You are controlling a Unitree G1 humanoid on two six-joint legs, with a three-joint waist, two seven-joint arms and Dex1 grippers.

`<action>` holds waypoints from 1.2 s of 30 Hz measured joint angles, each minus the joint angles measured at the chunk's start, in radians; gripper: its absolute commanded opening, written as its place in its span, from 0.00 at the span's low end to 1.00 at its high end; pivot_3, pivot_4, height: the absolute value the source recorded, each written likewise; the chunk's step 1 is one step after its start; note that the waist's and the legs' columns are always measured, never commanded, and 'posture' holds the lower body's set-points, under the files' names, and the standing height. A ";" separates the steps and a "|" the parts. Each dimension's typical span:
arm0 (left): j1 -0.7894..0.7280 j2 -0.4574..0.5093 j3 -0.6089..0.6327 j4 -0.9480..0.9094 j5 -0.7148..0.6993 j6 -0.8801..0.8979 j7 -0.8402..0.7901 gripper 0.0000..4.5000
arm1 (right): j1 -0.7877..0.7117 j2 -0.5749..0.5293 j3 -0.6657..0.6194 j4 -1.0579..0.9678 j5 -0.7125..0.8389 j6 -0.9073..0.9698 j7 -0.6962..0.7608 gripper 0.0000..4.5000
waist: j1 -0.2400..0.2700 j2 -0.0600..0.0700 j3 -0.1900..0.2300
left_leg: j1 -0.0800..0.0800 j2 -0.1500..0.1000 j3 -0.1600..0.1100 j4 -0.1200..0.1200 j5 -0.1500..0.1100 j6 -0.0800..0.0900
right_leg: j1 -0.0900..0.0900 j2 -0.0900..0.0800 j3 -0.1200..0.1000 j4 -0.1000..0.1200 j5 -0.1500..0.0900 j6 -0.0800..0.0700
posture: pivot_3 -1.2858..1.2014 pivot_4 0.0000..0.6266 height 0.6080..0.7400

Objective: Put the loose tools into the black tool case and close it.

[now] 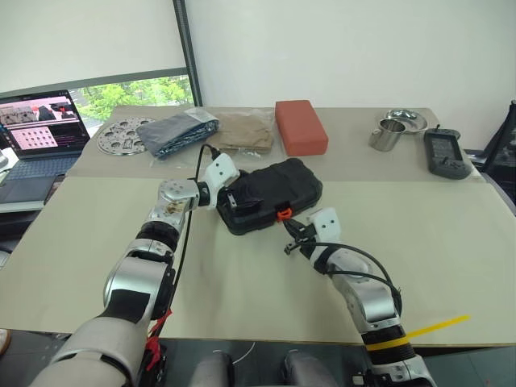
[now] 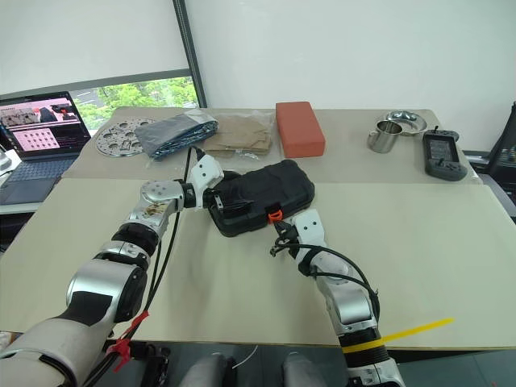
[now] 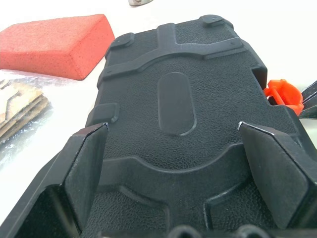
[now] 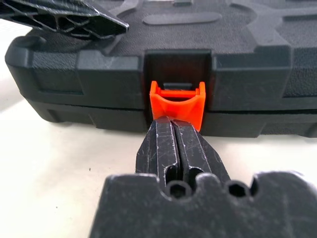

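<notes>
Scuffed black right claw (image 4: 173, 144), pebbled clamshell case (image 3: 198, 99)

The closed black tool case (image 1: 270, 196) blocks the way just ahead of the right hand (image 1: 292, 239); bare surface (image 1: 419, 242) lies open to that hand's right.

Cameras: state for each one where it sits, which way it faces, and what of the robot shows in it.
Left and right eye views: on the head, looking forward and down at the table; both arms show.
Left wrist view: on the left wrist, facing along the open left gripper across the lid of the black tool case.
Right wrist view: on the right wrist, facing the case's front edge; the shut right gripper meets the orange latch.
Shared: every view shows the closed case.
</notes>
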 measured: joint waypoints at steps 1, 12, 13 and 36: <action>0.000 0.000 0.000 0.000 0.000 0.000 0.000 1.00 | 0.000 0.001 -0.001 -0.003 0.000 -0.005 0.000 0.01 | 0.000 0.000 0.000 | 0.000 0.000 0.000 0.000 0.000 0.000 | 0.000 0.000 0.000 0.000 0.000 0.000 | 0.52 0.24 1.00; 0.001 -0.006 0.000 -0.004 0.000 0.000 -0.004 1.00 | -0.091 0.013 -0.026 -0.001 -0.006 -0.062 -0.008 0.01 | 0.009 -0.001 -0.002 | 0.000 -0.002 -0.002 -0.001 0.000 0.000 | 0.001 -0.001 0.000 -0.001 -0.001 0.002 | 0.52 0.24 1.00; 0.001 -0.005 0.000 -0.004 0.000 0.000 -0.004 1.00 | -0.091 0.013 -0.026 0.010 -0.009 -0.062 -0.008 0.01 | 0.009 -0.001 -0.002 | 0.000 -0.002 -0.002 -0.001 0.000 0.000 | 0.001 -0.001 0.000 -0.001 -0.001 0.002 | 0.52 0.24 1.00; 0.223 0.084 0.121 -0.292 -0.183 0.173 -0.094 1.00 | 0.105 -0.282 -0.239 -0.082 0.188 -0.045 0.262 0.88 | -0.018 -0.002 0.002 | -0.002 0.000 -0.009 -0.005 0.000 0.000 | -0.002 0.000 0.000 -0.001 -0.002 0.002 | 0.52 0.24 1.00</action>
